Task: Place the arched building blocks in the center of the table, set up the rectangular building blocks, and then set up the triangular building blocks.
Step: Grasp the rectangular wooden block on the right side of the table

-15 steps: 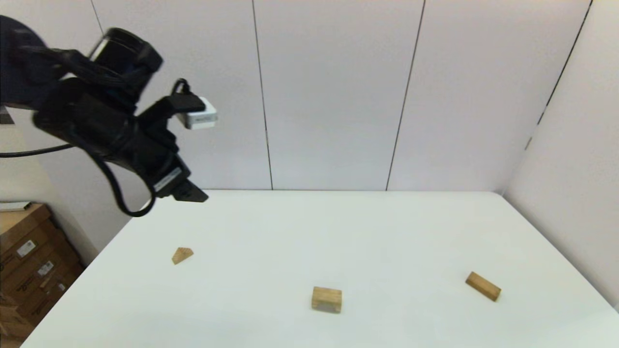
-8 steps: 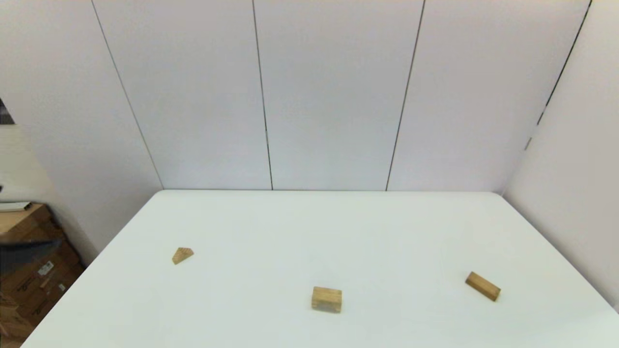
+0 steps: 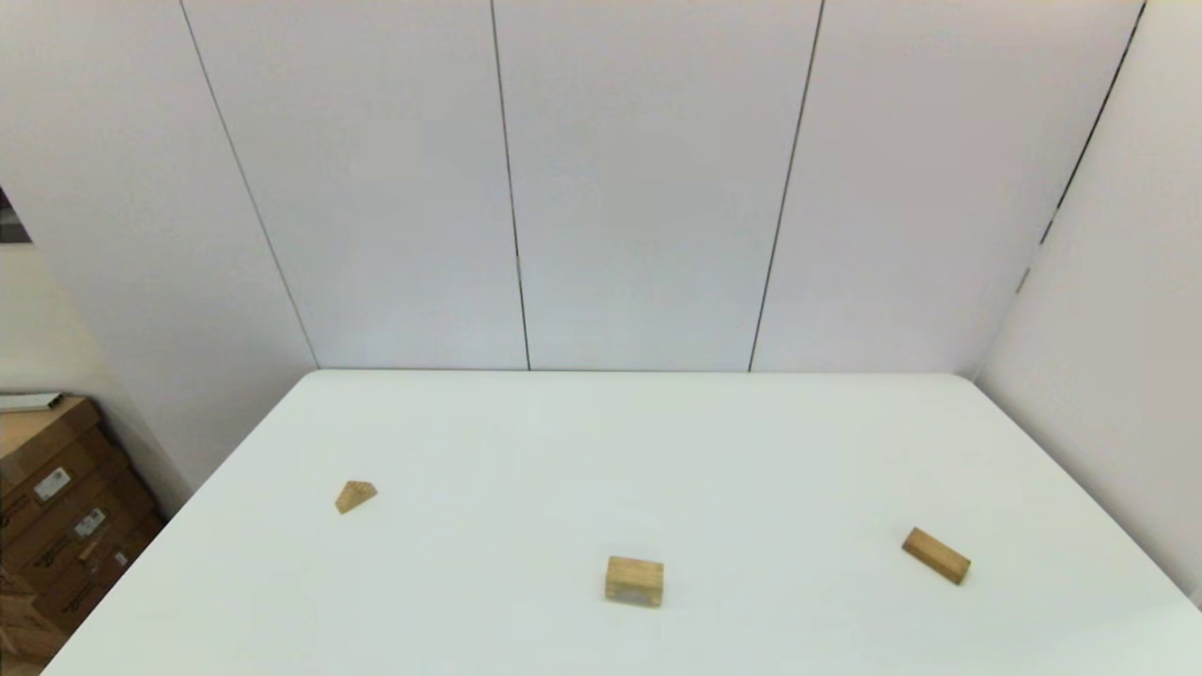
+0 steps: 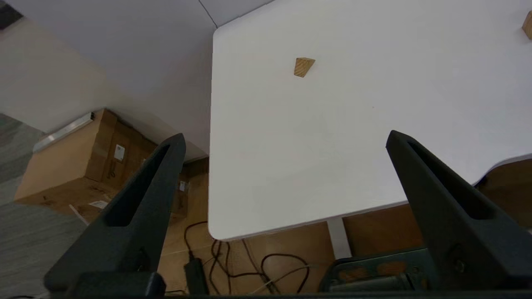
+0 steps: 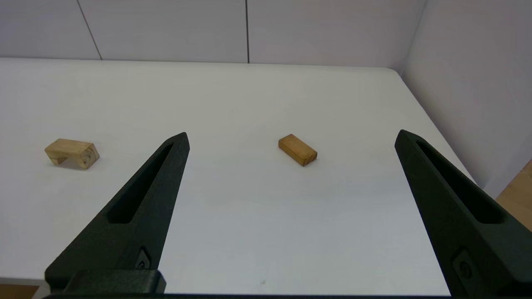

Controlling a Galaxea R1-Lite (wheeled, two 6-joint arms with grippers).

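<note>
With the left gripper gone from the head view since a second ago, both grippers hang wide open and empty, so the right should straddle the light-brown hollowed arched wooden block [image 3: 634, 581] squarely across its long sides before carrying it toward the middle of the white table [image 3: 657, 451].

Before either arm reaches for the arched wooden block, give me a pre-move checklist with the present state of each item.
1. Light-brown wooden arched block free on the white table, near the front middle, nothing touching it: ok.
2. Its hollow faces down toward the table, as the right wrist view shows: ok.
3. Solid light-brown rectangular wooden block lies well apart to the right: ok.
4. Small wooden triangular block lies well apart to the left: ok.
5. Left gripper open and empty, back by the table's near left corner: ok.
6. Right gripper open and empty, above the table's near edge: ok.
</note>
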